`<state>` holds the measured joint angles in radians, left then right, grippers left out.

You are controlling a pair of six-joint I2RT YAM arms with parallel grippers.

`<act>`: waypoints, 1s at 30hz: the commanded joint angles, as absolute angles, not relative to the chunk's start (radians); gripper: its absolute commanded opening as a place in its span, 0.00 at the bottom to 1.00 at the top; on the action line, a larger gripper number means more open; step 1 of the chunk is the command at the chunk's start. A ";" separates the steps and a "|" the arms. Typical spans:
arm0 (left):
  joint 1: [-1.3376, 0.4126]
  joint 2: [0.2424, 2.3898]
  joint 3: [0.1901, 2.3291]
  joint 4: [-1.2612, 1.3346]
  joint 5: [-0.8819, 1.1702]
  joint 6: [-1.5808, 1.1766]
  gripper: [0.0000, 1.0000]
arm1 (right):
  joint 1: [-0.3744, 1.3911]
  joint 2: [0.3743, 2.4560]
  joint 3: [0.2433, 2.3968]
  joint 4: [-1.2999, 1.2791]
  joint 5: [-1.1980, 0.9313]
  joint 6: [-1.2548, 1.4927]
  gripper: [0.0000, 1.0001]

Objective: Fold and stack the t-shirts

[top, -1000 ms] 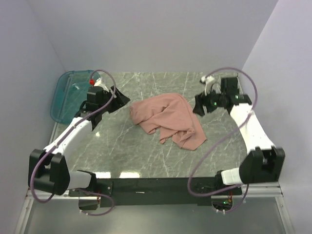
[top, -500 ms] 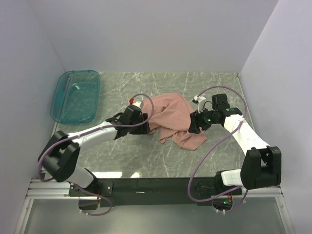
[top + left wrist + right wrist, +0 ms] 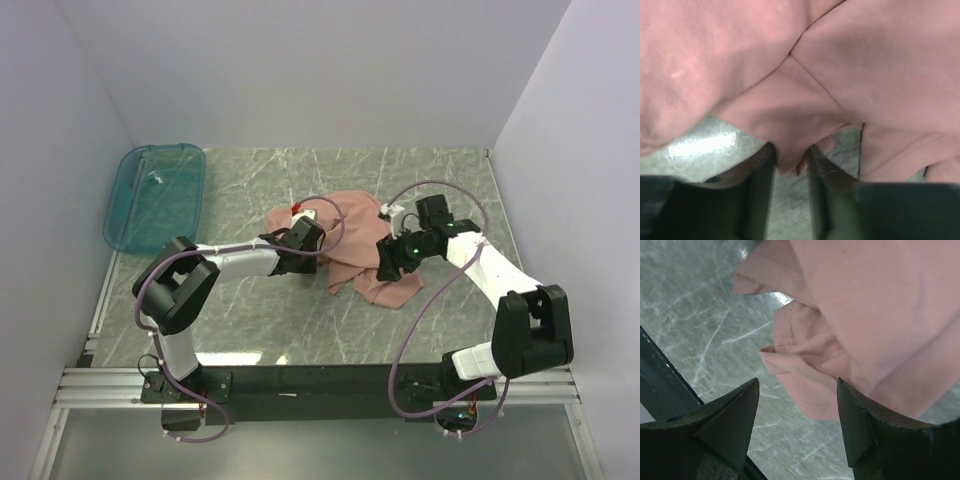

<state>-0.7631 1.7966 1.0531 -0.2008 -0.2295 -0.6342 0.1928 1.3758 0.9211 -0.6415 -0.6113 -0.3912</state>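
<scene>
The salmon-pink t-shirt (image 3: pixel 352 240) lies crumpled in the middle of the marble table. My left gripper (image 3: pixel 303 243) is low at the shirt's left edge. In the left wrist view a small fold of the t-shirt (image 3: pixel 865 75) hangs between its two fingers (image 3: pixel 758 190), which stand a narrow gap apart around it without pressing it flat. My right gripper (image 3: pixel 390 257) hovers over the shirt's right side. Its jaws (image 3: pixel 797 390) are wide open above a hemmed edge of the t-shirt (image 3: pixel 880 315), touching nothing.
A teal translucent bin (image 3: pixel 155 200) sits at the table's far left corner. Bare marble table (image 3: pixel 250 320) shows in front of the shirt, and the black rail with the arm bases runs along the near edge. Walls close in the left, back and right.
The left arm came down at the shirt's left edge. The right arm moved lower over the shirt's right side. The shirt lies practically unchanged.
</scene>
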 commanded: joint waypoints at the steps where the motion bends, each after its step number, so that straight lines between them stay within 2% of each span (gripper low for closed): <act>1: -0.770 1.821 1.098 -0.212 -0.290 -0.621 0.33 | 0.250 1.417 0.914 -0.638 -0.528 -0.390 0.70; 2: -0.772 1.819 1.097 -0.209 -0.288 -0.618 0.28 | 0.255 1.422 0.913 -0.624 -0.503 -0.370 0.70; 3: -0.773 1.815 1.092 -0.200 -0.290 -0.615 0.14 | 0.255 1.424 0.913 -0.617 -0.476 -0.365 0.70; 5: -0.790 1.783 1.077 -0.187 -0.316 -0.598 0.00 | 0.268 1.414 0.897 -0.588 -0.390 -0.356 0.70; 16: -0.802 1.471 0.950 -0.152 -0.307 -0.566 0.00 | 0.275 1.379 0.900 -0.558 -0.313 -0.325 0.65; 23: -0.802 1.413 0.934 -0.144 -0.215 -0.581 0.00 | 0.273 1.497 0.945 -0.578 -0.379 -0.288 0.63; 27: -0.801 1.387 0.936 -0.155 -0.221 -0.586 0.00 | 0.275 1.520 0.976 -0.617 -0.457 -0.310 0.31; 28: -0.802 1.365 0.934 -0.169 -0.232 -0.583 0.00 | 0.275 1.511 0.977 -0.621 -0.465 -0.314 0.13; 29: -0.802 1.353 0.934 -0.173 -0.238 -0.578 0.00 | 0.273 1.479 0.979 -0.629 -0.482 -0.327 0.03; 30: -0.802 1.338 0.937 -0.181 -0.248 -0.574 0.00 | 0.267 1.456 0.982 -0.638 -0.482 -0.333 0.00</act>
<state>-0.7982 1.4162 0.9348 -0.1852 -0.2363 -0.5861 0.2737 1.5253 0.9306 -0.6067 -0.4202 -0.3153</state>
